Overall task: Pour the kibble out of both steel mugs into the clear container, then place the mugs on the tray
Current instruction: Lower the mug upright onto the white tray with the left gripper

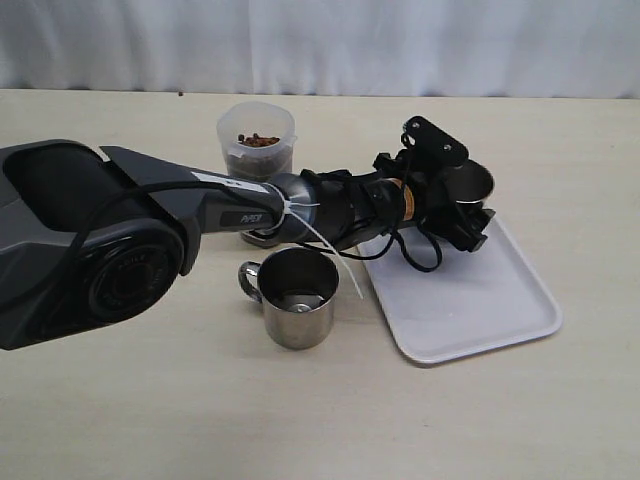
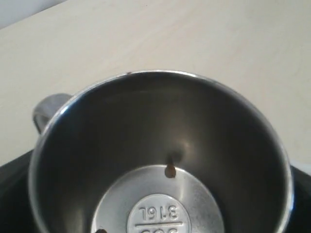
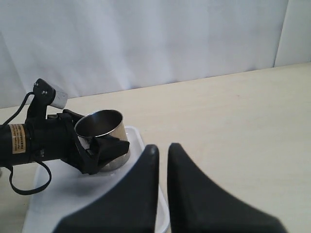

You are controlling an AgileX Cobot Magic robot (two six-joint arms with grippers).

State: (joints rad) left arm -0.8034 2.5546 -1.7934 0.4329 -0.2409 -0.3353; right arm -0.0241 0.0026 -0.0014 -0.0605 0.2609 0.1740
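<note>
My left gripper (image 1: 462, 212) reaches across to the white tray (image 1: 470, 300) and is part open around a steel mug (image 1: 470, 182) at the tray's far corner. Whether the mug rests on the tray I cannot tell. The left wrist view looks into this mug (image 2: 160, 121): bare steel with a stray kibble pellet (image 2: 170, 170). The second steel mug (image 1: 298, 297) stands upright on the table left of the tray, handle to the left. The clear container (image 1: 257, 140) behind the arm holds kibble (image 1: 255, 141). My right gripper (image 3: 162, 148) is shut and holds nothing, high above the table.
The left arm (image 1: 150, 235) lies across the table between the container and the front mug. A white curtain (image 1: 320, 40) closes off the back. The tray's near half carries nothing.
</note>
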